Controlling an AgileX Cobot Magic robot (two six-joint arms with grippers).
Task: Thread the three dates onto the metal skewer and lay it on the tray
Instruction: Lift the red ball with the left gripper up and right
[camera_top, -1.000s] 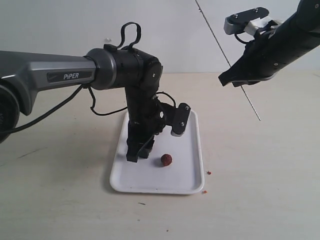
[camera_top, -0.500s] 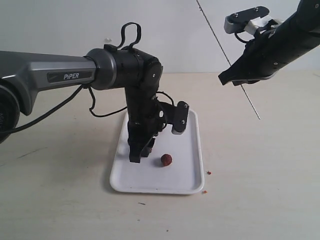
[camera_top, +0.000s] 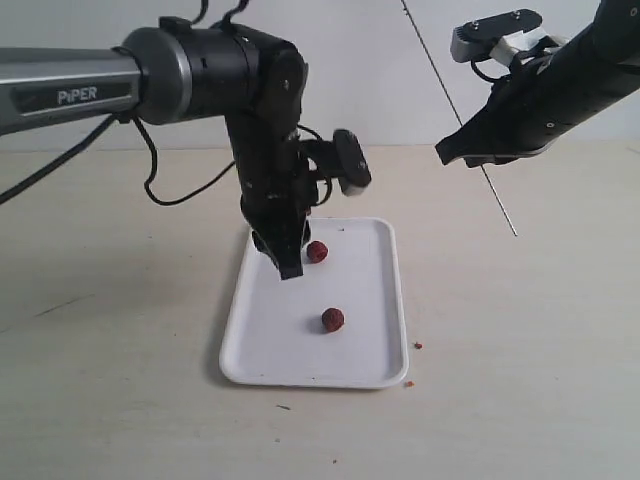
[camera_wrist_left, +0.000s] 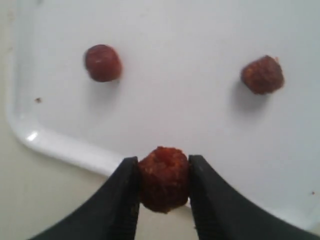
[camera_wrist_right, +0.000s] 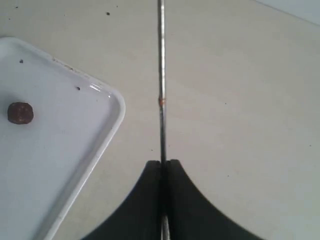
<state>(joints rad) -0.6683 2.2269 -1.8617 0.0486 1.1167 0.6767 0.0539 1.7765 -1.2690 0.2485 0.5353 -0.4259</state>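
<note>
My left gripper (camera_wrist_left: 164, 172) is shut on one wrinkled dark red date (camera_wrist_left: 164, 179), lifted above the edge of the white tray (camera_wrist_left: 190, 110). Two more dates (camera_wrist_left: 102, 62) (camera_wrist_left: 262, 75) lie loose on the tray. In the exterior view the left gripper (camera_top: 290, 268) hangs over the tray's (camera_top: 365, 350) left part, with the loose dates (camera_top: 317, 252) (camera_top: 333, 319) to its right; the held date is hidden there. My right gripper (camera_wrist_right: 165, 162) is shut on the thin metal skewer (camera_wrist_right: 161, 75), held high to the right of the tray (camera_wrist_right: 50, 165), with the skewer (camera_top: 503, 205) slanting down toward the table.
Small reddish crumbs (camera_top: 418, 346) lie on the beige table by the tray's near right corner. A white wall (camera_top: 350, 70) rises behind the table. The left arm's cable (camera_top: 190, 190) loops above the table on the left.
My left arm has risen from the tray with a date between its fingers, uncovering a second loose date. The right arm and skewer have barely moved.
</note>
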